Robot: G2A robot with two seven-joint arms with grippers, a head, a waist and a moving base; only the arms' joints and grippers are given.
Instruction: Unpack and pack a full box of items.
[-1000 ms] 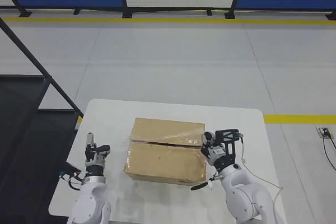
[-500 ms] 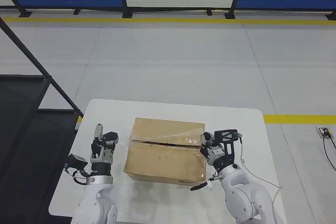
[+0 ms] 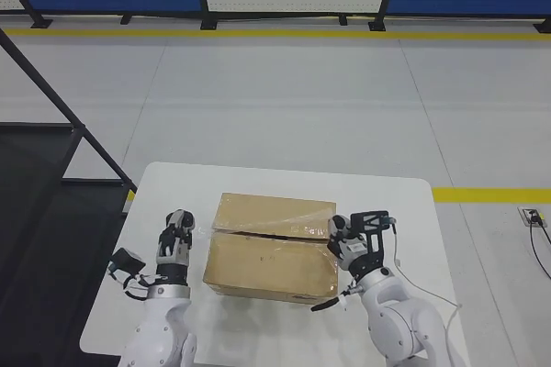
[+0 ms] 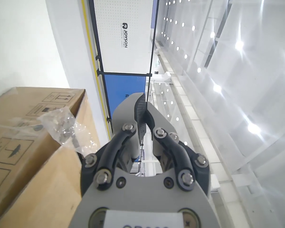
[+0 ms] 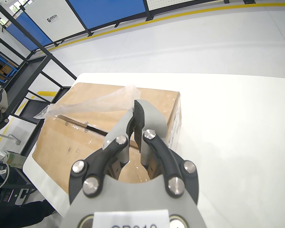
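Pinches clear tape strip (image 5: 90, 104) in closed right gripper (image 5: 134, 110) over right end of cardboard box (image 3: 266, 266), mid-table (image 3: 404, 197). Holds left gripper (image 4: 144, 112) closed, empty, just beside box's left side. Shows arrow and umbrella handling symbols (image 4: 9, 150) there.

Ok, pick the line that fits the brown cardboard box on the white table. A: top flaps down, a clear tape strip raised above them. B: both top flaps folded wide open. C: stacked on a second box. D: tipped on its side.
A: the brown cardboard box sits upright with both top flaps down, and the clear tape strip is raised above them, one end pinched in the right gripper.
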